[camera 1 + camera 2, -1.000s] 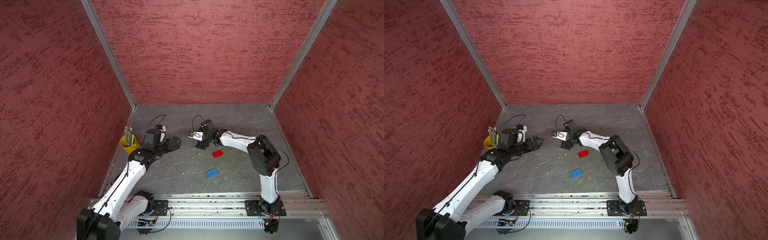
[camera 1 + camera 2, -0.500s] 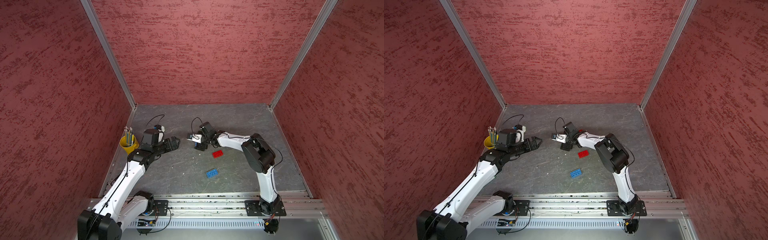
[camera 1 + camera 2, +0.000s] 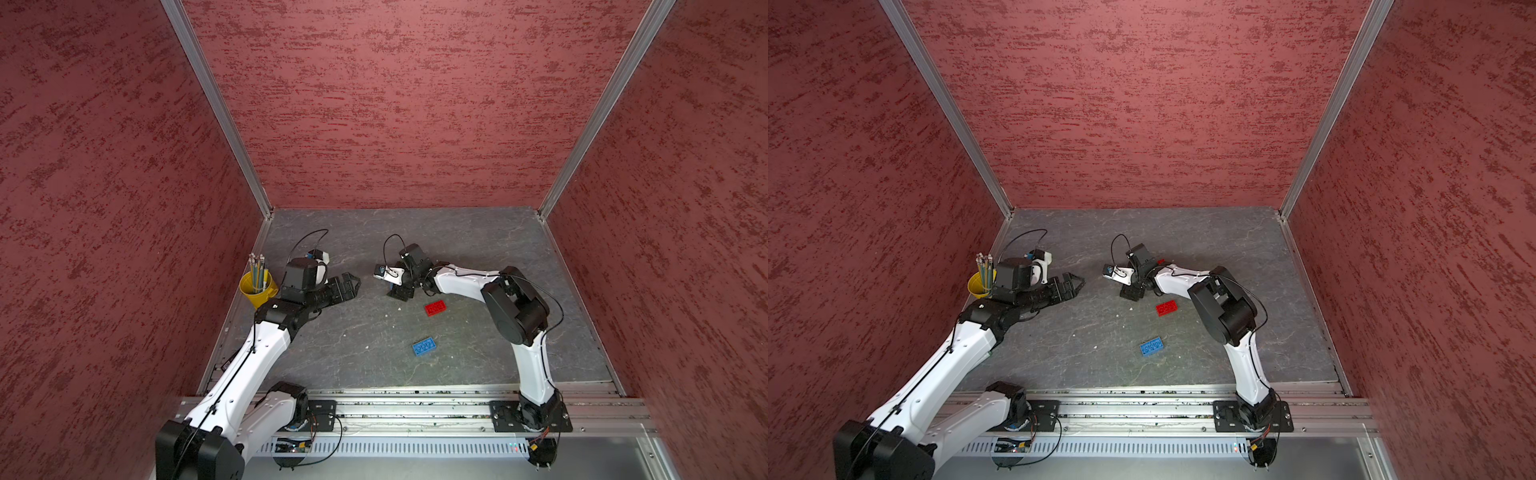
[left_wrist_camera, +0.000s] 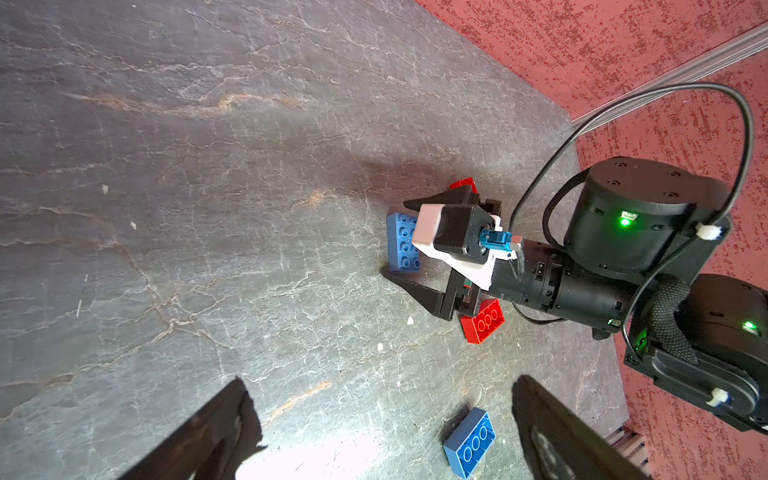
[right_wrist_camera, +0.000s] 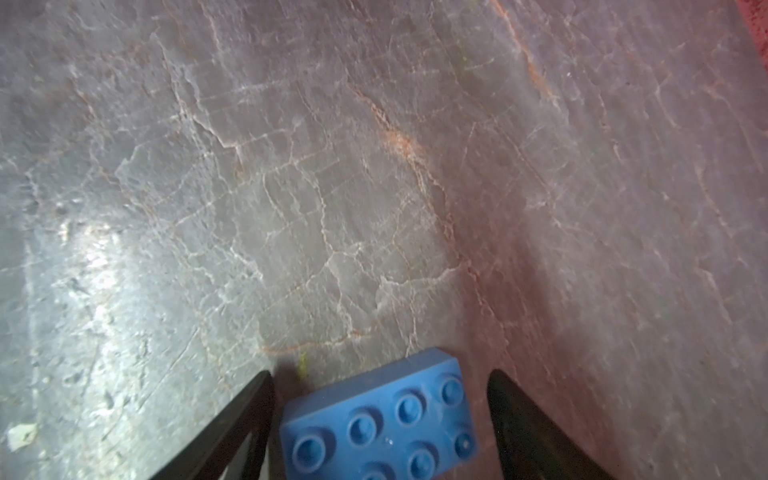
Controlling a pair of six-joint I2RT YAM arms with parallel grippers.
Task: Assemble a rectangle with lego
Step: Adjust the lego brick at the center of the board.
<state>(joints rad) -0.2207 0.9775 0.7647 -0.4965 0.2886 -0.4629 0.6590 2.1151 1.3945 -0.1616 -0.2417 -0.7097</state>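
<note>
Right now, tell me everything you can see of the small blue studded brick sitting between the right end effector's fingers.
The small blue plastic brick shows two rows of round studs, four in the fuller row. It lies flat, studs up, on the grey veined stone-look table, between the black fingers of the right end effector, skewed to them. A narrow gap shows on each side, so it looks not yet gripped. In both top views the end effector covers it.

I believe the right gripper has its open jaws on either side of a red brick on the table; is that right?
Not quite: it is a blue brick, not a red one. The right wrist view shows the right gripper with its open jaws on either side of it on the table.
</note>
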